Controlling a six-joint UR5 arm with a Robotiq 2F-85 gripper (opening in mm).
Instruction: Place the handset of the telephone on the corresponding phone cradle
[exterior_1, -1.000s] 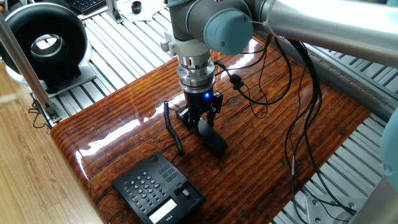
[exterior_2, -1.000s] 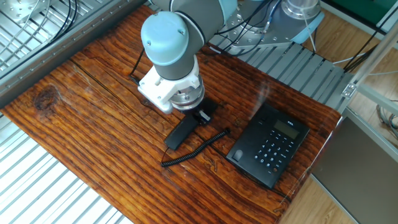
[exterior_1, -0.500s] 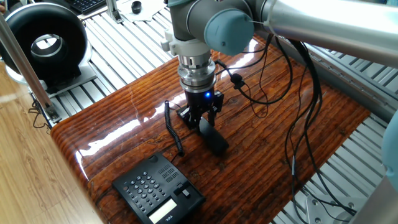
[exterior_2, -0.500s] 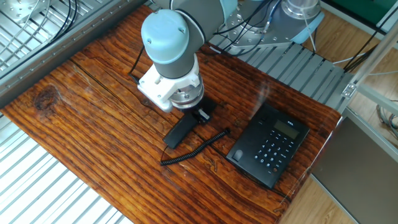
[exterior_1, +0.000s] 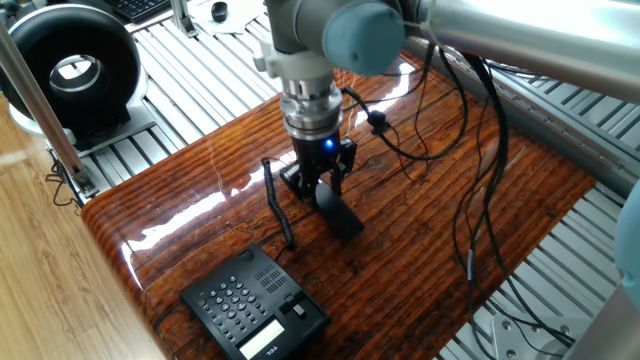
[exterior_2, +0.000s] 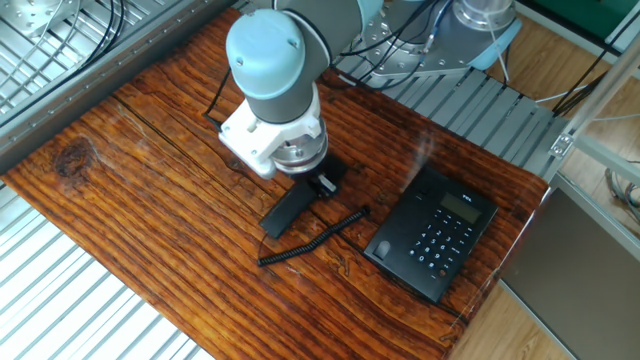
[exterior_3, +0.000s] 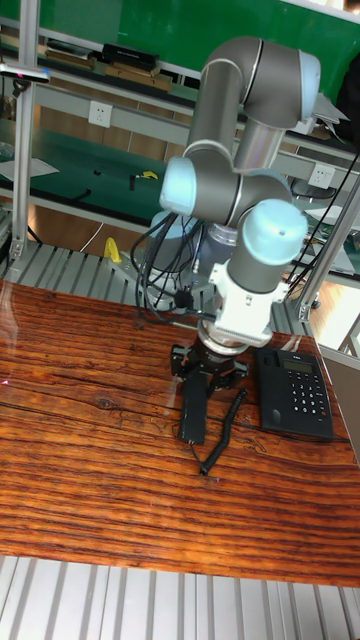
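Observation:
The black handset (exterior_1: 339, 216) lies slanted near the middle of the wooden table, and its far end sits between the fingers of my gripper (exterior_1: 320, 186). The gripper points down at a slight tilt and is shut on the handset (exterior_2: 286, 210), whose free end tilts down toward the wood. Its coiled cord (exterior_1: 278, 208) trails beside it toward the telephone (exterior_1: 255, 300). The telephone (exterior_2: 435, 240) stands near the table's edge, apart from the handset. Its phone cradle (exterior_1: 292, 295) is the bare strip alongside the keypad. From the tall fixed view, the handset (exterior_3: 192, 410) lies left of the telephone (exterior_3: 297, 392).
A big black ring-shaped device (exterior_1: 70, 70) stands off the table on the slatted metal frame (exterior_1: 200, 80). Loose black cables (exterior_1: 470, 200) hang from the arm over the table's far side. The table edge (exterior_2: 500, 270) runs just beyond the telephone.
The gripper has shifted slightly up, and the handset's gripped end moved with it. The telephone has stayed put.

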